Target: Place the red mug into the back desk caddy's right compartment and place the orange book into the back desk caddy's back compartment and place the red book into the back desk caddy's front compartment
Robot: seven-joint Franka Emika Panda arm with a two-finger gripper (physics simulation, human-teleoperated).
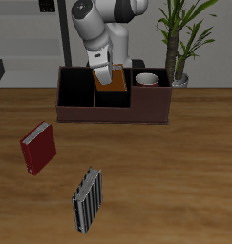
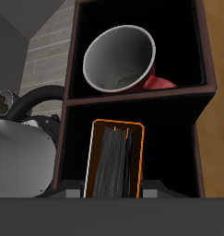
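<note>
Nearest, lower centre of frame: striped book (image 1: 87, 200). Left of it, red book (image 1: 38, 148), flat, thin, stiff, probably light; best pinched across its edges. Upper centre: gripper (image 1: 109, 76) pinching orange book (image 1: 113, 79) partly inside caddy (image 1: 113, 112).

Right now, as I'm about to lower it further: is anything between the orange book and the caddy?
Nothing visible does. The orange book hangs in the gripper partly down inside the caddy; the section around it looks otherwise empty, and the mug sits in the next one.
</note>
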